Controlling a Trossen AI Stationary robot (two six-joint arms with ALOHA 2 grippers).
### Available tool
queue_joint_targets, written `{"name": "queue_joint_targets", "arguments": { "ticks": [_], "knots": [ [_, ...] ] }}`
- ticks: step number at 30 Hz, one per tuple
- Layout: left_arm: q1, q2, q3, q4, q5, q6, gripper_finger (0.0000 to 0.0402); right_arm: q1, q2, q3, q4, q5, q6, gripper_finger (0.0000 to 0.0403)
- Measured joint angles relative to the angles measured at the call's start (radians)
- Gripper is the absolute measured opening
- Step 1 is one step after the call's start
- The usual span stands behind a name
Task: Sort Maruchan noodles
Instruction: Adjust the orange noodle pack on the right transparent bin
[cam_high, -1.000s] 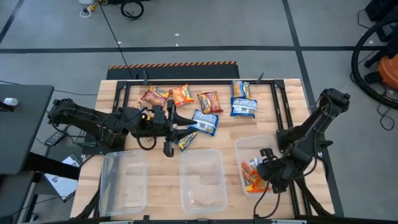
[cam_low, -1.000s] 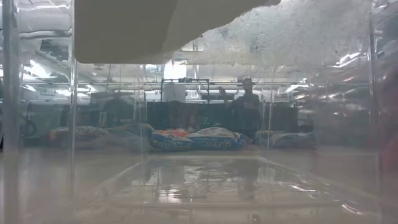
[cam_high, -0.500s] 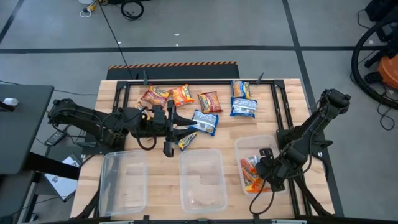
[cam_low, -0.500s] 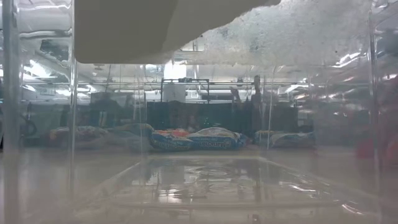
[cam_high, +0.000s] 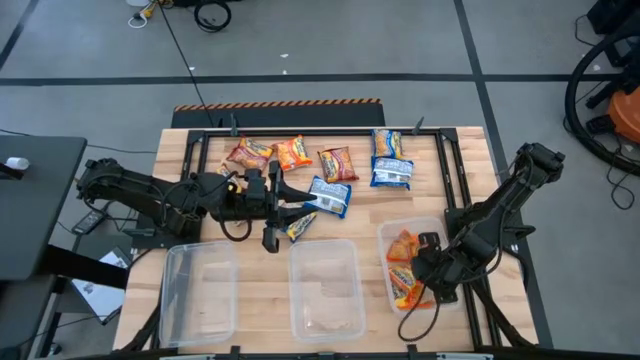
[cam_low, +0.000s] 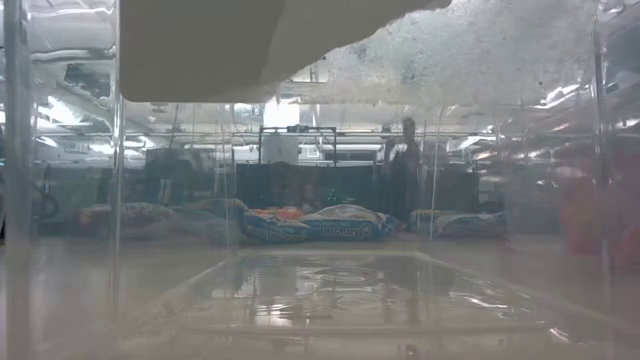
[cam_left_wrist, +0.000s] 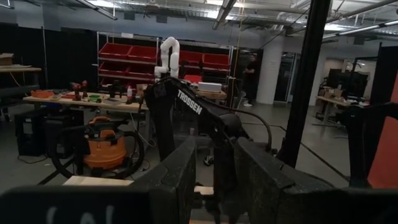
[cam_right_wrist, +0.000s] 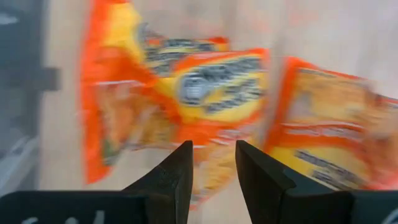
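Note:
Several Maruchan noodle packets lie flat on the table's far half: a dark red one (cam_high: 248, 153), orange ones (cam_high: 293, 152) (cam_high: 337, 163) and blue-and-white ones (cam_high: 392, 173) (cam_high: 330, 195). Another blue packet (cam_high: 300, 225) shows just beside my left gripper (cam_high: 300, 207). That gripper is held up, pointing toward the table's right, and is open (cam_left_wrist: 214, 142) with nothing between its fingers. Three orange packets (cam_high: 400, 246) (cam_high: 406, 290) lie in the right clear bin (cam_high: 428, 230). My right gripper (cam_right_wrist: 213, 149) hangs open over them, pointing down.
Two more clear bins, left (cam_high: 198, 290) and middle (cam_high: 325, 288), stand along the near edge. A black frame (cam_high: 300, 133) borders the work area. The low view looks through a bin wall at the packets (cam_low: 320, 225). A person (cam_low: 407, 160) stands in the room behind.
An orange packet has come to lie flat in the far half of the right bin, apart from the two nearer the front edge. Through the bin wall at the low view's right, an orange-red shape has come into sight.

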Motion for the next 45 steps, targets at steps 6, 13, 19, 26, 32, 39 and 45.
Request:
{"name": "queue_joint_targets", "arguments": {
  "ticks": [6,13,19,26,32,39,45],
  "knots": [
    [0.0,0.0,0.0,0.0,0.004,0.0,0.0117,-0.061,-0.051,0.038,-0.238,0.2,0.231,0.0126],
    [0.0,0.0,0.0,0.0,0.014,0.0,0.0117,-0.179,-0.068,-0.026,-0.19,0.194,0.143,0.0126],
    [-0.007,0.0,0.0,-0.001,0.014,0.0,0.0117,-0.211,0.001,-0.074,-0.184,0.15,0.116,0.0126],
    [-0.008,0.0,0.0,-0.008,0.016,0.002,0.0117,-0.244,0.01,-0.103,-0.123,0.142,0.125,0.012],
    [-0.006,0.0,0.0,-0.008,0.015,0.002,0.0117,-0.256,0.009,-0.135,-0.063,0.103,0.085,0.0061],
    [-0.006,0.0,0.0,-0.008,0.014,0.002,0.0117,-0.248,-0.011,-0.038,-0.157,0.162,0.018,0.0012],
    [-0.006,0.0,0.0,-0.008,0.014,-0.001,0.0117,-0.205,-0.021,0.034,-0.235,0.351,0.052,0.0006]
  ]
}}
